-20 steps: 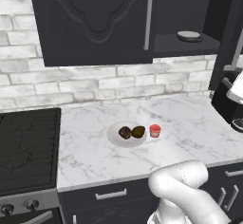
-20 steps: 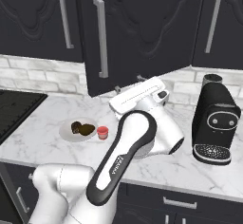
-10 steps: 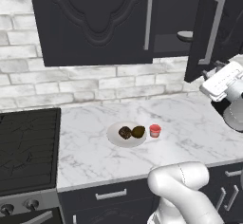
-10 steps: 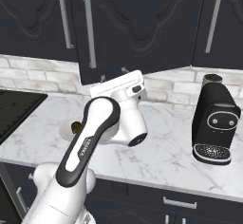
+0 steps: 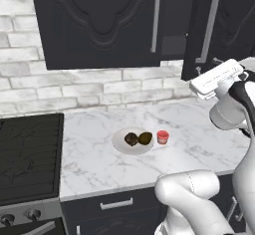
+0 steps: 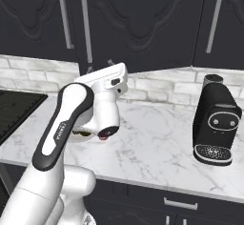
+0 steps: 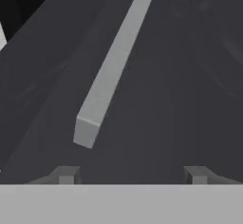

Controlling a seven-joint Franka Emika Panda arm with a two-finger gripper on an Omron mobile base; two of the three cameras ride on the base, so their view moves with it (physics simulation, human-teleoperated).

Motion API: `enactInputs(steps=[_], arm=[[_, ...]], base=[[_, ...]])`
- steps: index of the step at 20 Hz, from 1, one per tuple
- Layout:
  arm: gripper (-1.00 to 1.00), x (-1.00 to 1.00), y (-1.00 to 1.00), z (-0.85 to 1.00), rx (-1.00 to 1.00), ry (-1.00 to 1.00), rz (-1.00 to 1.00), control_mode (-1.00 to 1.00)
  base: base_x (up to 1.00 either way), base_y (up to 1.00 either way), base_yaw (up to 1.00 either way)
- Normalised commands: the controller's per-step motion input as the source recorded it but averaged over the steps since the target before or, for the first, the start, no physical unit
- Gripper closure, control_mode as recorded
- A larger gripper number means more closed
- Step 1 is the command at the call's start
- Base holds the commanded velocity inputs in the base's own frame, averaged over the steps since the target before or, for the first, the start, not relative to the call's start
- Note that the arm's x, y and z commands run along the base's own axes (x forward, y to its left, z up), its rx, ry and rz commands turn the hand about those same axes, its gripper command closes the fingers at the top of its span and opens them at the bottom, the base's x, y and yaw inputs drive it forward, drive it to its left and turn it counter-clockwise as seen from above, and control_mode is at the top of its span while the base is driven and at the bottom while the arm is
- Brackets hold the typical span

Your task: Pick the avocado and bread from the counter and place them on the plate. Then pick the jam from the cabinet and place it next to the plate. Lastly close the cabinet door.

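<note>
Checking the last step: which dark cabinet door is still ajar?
The right-hand charcoal door, swung out from the cupboard front beside the gripper; the left door sits flush.

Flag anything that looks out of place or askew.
Only the cabinet door stands out: it hangs ajar, swung out from the cabinet. The avocado and bread sit on the plate, the jam upright beside it.

The robot arm (image 6: 66,124) is smooth, shiny white with fat, round parts. A long dark grey strip with small pale letters runs down one side. Near the cabinet (image 5: 99,20) door, its flat white hand block (image 5: 216,78) has dark joints. Two small dark grey finger tips (image 7: 66,174) look square.
</note>
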Motion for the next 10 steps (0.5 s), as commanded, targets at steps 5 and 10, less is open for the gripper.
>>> enactInputs(steps=[5, 10], arm=[[-1.0, 0.38, 0.66, 0.19, 0.02, 0.0, -0.13, -1.0], [-1.0, 0.64, 0.52, 0.12, 0.05, 0.01, -0.12, -1.0]], base=[[0.0, 0.0, 0.0], [0.0, 0.0, 0.0]])
